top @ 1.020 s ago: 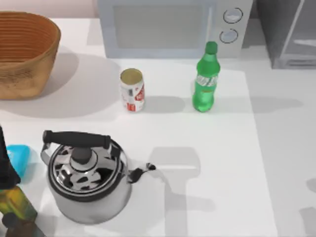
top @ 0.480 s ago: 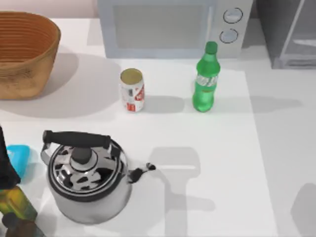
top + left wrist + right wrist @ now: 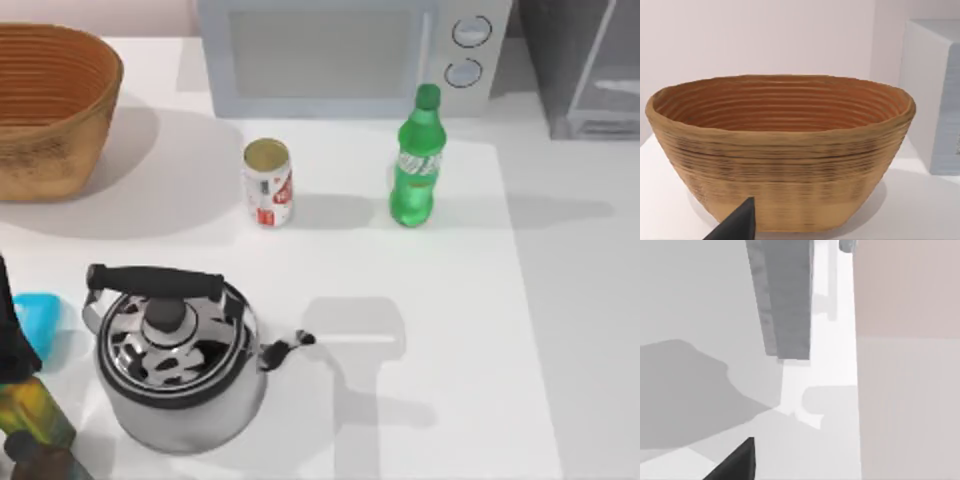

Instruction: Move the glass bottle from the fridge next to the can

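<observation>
The green glass bottle (image 3: pixel 417 160) stands upright on the table in front of the microwave, out in the open. The white and red can (image 3: pixel 268 183) stands to its left with a bare gap between them. The dark grey fridge (image 3: pixel 585 62) sits at the back right corner, and a grey upright slab of it (image 3: pixel 785 295) runs beside a pale wall in the right wrist view. A dark tip of my right gripper (image 3: pixel 737 464) shows low in that view. A dark tip of my left gripper (image 3: pixel 739 225) faces the basket, holding nothing visible.
A light grey microwave (image 3: pixel 340 50) stands at the back centre. A woven basket (image 3: pixel 50 100) is at the back left. A steel kettle (image 3: pixel 175 355) with a black handle sits front left. Beside it are a blue item (image 3: pixel 38 315) and a dark olive bottle (image 3: pixel 20 395).
A grey shadow at the table's front right edge grew half a second ago and is gone now. The bottle, can and kettle have not moved.
</observation>
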Robot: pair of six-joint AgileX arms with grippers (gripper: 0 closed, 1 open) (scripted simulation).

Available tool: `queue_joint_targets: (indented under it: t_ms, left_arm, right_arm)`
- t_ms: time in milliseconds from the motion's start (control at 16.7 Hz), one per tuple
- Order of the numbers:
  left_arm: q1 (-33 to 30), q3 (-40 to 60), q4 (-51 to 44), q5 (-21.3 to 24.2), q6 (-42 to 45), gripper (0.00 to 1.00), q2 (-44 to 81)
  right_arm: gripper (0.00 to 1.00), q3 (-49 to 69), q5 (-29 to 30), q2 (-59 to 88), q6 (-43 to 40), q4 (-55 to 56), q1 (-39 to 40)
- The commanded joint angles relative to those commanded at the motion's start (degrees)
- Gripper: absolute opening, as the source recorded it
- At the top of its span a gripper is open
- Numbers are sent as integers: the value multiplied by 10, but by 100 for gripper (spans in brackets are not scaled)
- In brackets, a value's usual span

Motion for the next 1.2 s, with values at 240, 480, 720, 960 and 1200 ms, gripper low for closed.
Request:
queue_joint_targets:
  t_ms: [240,480,720,960,1200]
  left_arm:
    - [0,0,0,0,0,100,0]
    - [0,0,0,0,0,100,0]
    - [0,0,0,0,0,100,0]
    - [0,0,0,0,0,100,0]
    - [0,0,0,0,0,100,0]
  right_arm:
    - [100,8,-15,28,-28,2,-26]
    - [100,6,-14,27,-27,2,-24]
    - [100,6,-13,28,31,45,-21]
    - [100,4,13,34,154,156,42]
    - [100,0,39,34,292,271,157]
